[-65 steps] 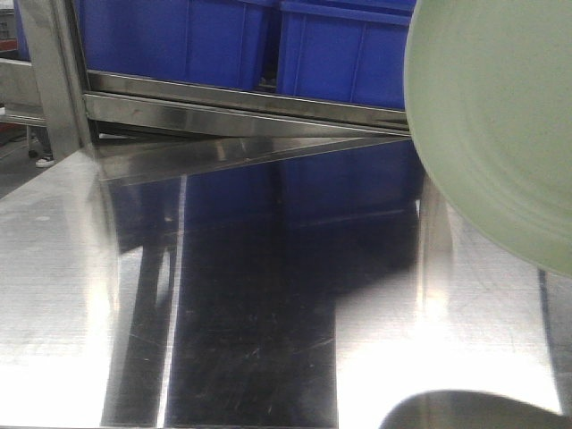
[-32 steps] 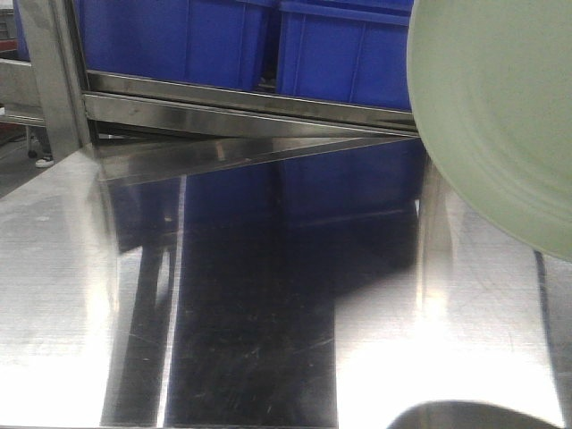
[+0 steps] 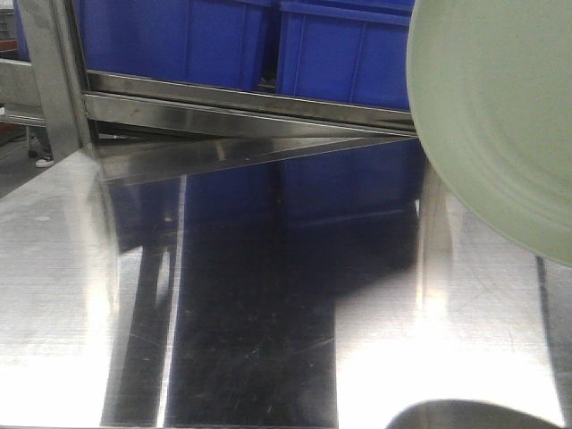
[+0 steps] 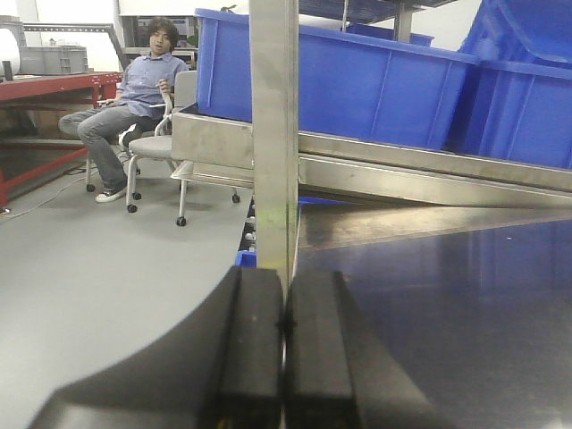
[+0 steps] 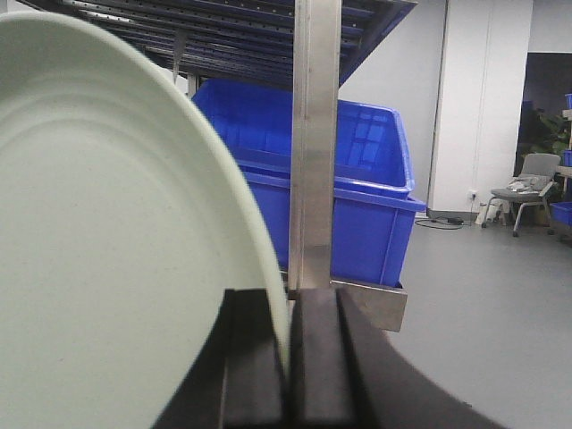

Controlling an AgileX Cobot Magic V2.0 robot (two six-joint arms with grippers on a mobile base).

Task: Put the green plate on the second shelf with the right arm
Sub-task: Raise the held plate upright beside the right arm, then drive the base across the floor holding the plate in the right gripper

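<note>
The green plate hangs tilted on edge at the upper right of the front view, above the steel table. In the right wrist view the same plate fills the left half, its rim pinched between my right gripper's black pads, so that gripper is shut on it. The shelf rack's upright post stands just beyond the plate's rim. My left gripper is shut with nothing in it, low beside another post at the table's left edge.
Blue plastic bins sit on the rack's steel shelf behind the table. A slatted shelf runs overhead in the right wrist view. A seated person on a chair is off to the left.
The green plate has shifted slightly to the right and up in the front view over the last second, then held almost still. The left arm has not moved.
</note>
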